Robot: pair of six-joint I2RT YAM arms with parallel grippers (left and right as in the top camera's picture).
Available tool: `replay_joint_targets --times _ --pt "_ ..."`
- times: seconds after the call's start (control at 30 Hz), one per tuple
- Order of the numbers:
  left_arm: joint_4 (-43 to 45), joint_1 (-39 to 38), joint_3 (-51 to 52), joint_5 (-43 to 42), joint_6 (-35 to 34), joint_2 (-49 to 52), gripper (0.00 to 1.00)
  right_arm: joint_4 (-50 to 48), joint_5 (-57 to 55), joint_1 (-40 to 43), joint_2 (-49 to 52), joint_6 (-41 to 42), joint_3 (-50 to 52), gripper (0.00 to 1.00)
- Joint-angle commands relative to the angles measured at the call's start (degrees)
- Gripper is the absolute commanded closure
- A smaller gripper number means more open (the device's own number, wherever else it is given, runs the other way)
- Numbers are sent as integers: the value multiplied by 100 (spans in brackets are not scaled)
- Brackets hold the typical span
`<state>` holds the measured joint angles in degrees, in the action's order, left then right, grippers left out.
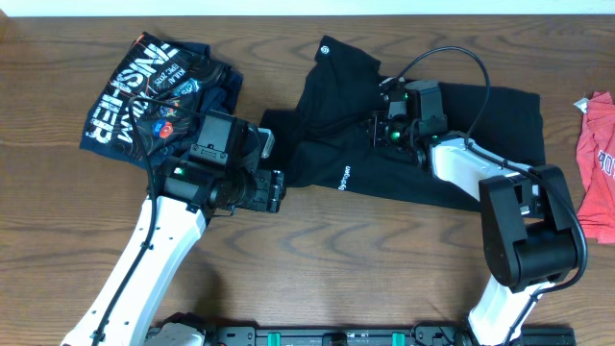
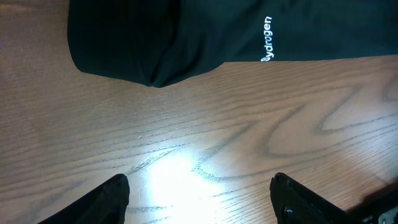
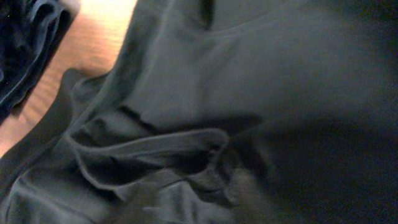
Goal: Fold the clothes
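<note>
The black T-shirt [image 1: 480,135] lies crumpled across the middle of the table, with its round white logo [image 1: 326,45] at the far edge and small white text [image 1: 346,175] at the near hem. My right gripper [image 1: 386,132] is down on the shirt's middle. In the right wrist view its blurred fingers [image 3: 193,198] have a bunched fold of the black T-shirt [image 3: 186,81] between them. My left gripper [image 1: 280,190] is open and empty over bare wood just short of the shirt's left sleeve. The left wrist view shows the fingers [image 2: 200,190] wide apart and the shirt [image 2: 155,37] ahead.
A navy printed garment [image 1: 144,91] lies folded at the far left, close behind the left arm. A red garment [image 1: 598,163] lies at the right edge. A black cable [image 1: 452,56] loops over the shirt behind the right wrist.
</note>
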<state>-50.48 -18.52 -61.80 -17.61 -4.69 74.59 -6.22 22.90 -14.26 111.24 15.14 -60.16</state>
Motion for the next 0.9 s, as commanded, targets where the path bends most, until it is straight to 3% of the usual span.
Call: replay_joint_targets --times 0.0,0.23,0.5,0.63,0.67,0.7,0.73,0.87 --pt "-2 24 -101 72 -33 11 26 22 94 -28 -146 -402 -48 35" --pt "-2 24 -101 70 -33 11 26 -28 -339 -28 -61 -627 -48 45" --pt "-4 24 -101 70 -33 11 26 -267 -11 -76 236 -623 -48 47" --pt "-7 24 -101 72 -33 11 25 -374 138 -76 238 -621 -50 65" --pt "-7 24 -101 72 -33 11 25 -382 179 -74 238 -623 -50 65" --pt "-7 24 -101 72 -33 11 26 -332 173 -74 238 -625 -48 51" --pt "-7 24 -101 70 -33 11 26 -273 177 -76 240 -649 -48 44" --pt "-4 24 -101 70 -33 11 26 -223 175 -120 258 -715 -48 49"
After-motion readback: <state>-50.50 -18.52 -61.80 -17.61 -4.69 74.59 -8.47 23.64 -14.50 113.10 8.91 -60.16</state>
